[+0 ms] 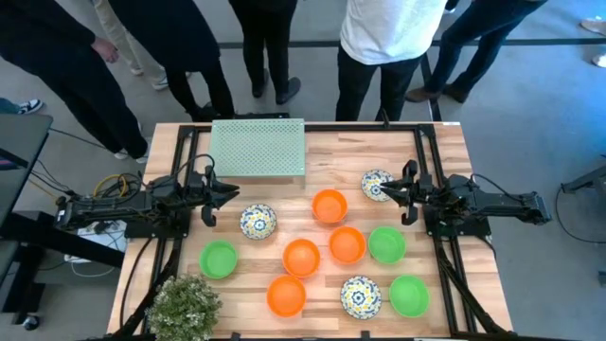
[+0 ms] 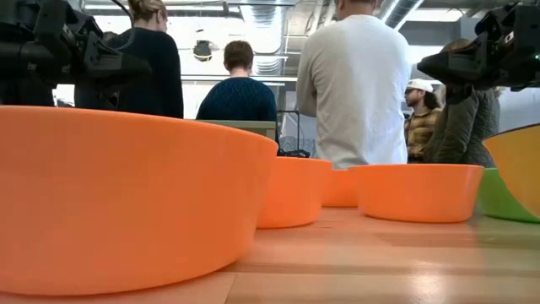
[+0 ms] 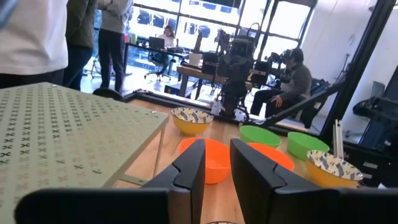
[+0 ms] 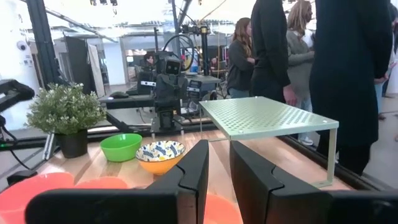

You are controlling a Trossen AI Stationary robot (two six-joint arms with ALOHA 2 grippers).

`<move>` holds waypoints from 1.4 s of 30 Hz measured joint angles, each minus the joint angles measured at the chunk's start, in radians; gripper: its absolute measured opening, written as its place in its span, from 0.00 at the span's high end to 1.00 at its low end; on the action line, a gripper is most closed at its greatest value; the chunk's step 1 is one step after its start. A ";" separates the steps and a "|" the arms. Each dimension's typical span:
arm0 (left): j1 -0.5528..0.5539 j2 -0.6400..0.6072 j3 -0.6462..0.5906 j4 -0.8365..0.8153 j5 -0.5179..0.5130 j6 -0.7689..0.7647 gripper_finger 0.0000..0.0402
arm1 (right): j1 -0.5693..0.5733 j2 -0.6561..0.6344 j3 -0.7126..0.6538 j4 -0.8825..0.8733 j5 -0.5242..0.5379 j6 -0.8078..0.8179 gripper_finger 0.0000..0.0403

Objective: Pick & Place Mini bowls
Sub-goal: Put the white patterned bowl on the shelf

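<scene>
Mini bowls (image 1: 329, 206) scattered across the wooden table (image 1: 445, 161), all sitting upright with mouths facing up; round, so no long axis to speak of. Four orange ones clustered mid-table, green ones at the left (image 1: 219, 259) and toward the right (image 1: 386, 244), floral ones near each gripper and at the front (image 1: 360, 296). Left gripper (image 1: 210, 193) held level above the table's left side, pointing inward, fingers (image 3: 186, 174) narrowly parted and empty. Right gripper (image 1: 405, 194) mirrored on the right side, just beside a floral bowl (image 1: 376, 184), fingers (image 4: 194, 168) likewise slightly apart, holding nothing. Green perforated shelf (image 1: 258, 148) at the far edge; potted plant (image 1: 183, 305) at the near-left corner.
</scene>
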 joint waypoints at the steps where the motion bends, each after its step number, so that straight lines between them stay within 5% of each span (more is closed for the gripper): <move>1: 0.000 0.000 0.000 0.007 0.000 -0.001 0.81 | 0.000 0.000 0.000 0.000 0.000 -0.022 0.85; 9: 0.000 0.029 0.066 0.077 0.012 -0.041 0.81 | 0.000 0.000 0.011 0.080 -0.006 -0.090 0.85; 15: -0.001 0.208 0.242 0.028 0.067 0.019 0.81 | 0.000 0.047 0.102 0.093 -0.058 -0.115 0.83; 21: -0.001 0.395 0.444 -0.147 0.075 0.140 0.79 | 0.001 0.230 0.223 0.108 -0.081 -0.132 0.71; 27: 0.000 0.457 0.592 -0.296 0.075 0.194 0.71 | 0.001 0.469 0.405 0.101 -0.082 -0.136 0.55; 33: -0.029 0.467 0.611 -0.443 0.080 0.167 0.63 | 0.001 0.634 0.570 -0.024 -0.082 -0.183 0.49; 42: -0.228 0.610 0.603 -0.510 0.081 0.075 0.63 | -0.001 0.752 0.583 -0.013 -0.080 -0.186 0.51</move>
